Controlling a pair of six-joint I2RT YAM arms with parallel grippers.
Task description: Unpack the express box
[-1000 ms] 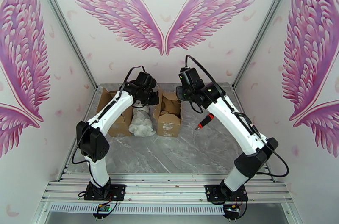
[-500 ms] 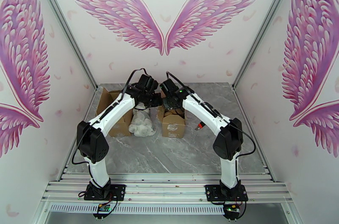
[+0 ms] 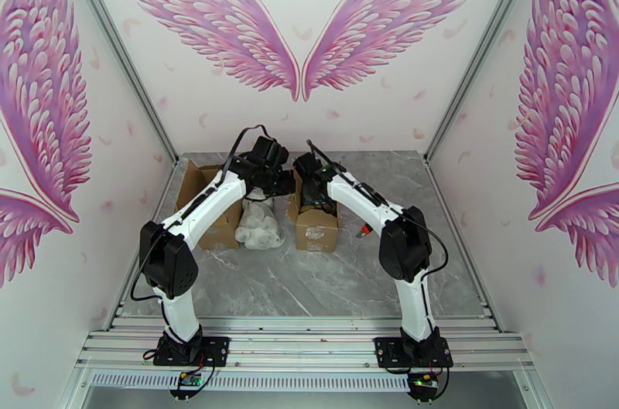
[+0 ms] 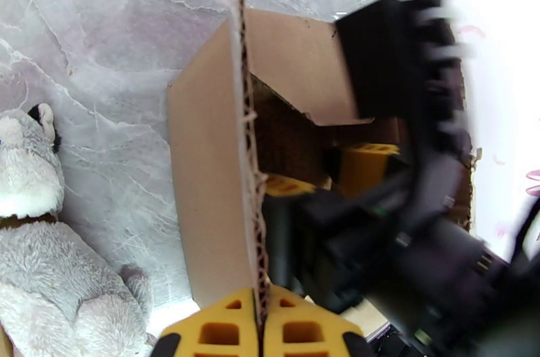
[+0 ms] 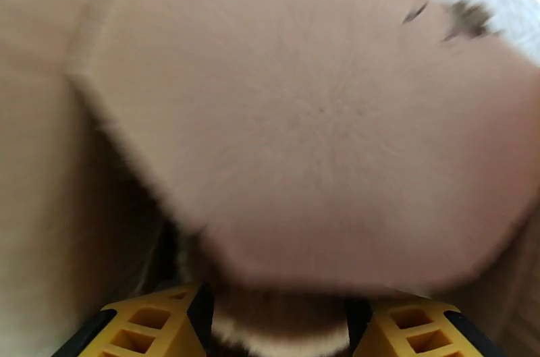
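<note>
The left tool (image 4: 260,330) is closed on the raw edge of a raised flap of the express box (image 4: 210,183), with yellow cardboard-pinching tips either side. The box stands on the marble surface (image 4: 101,41) toward the back, beside and to the right of a grey plush toy (image 4: 37,237). Its mouth faces up, and its long axis runs from the arms toward the back wall. The right tool (image 5: 283,314) is down inside it, tips apart around a blurred tan, furry mass; I cannot tell whether it grips. The blurred black right arm (image 4: 418,243) hides most of the box's inside.
</note>
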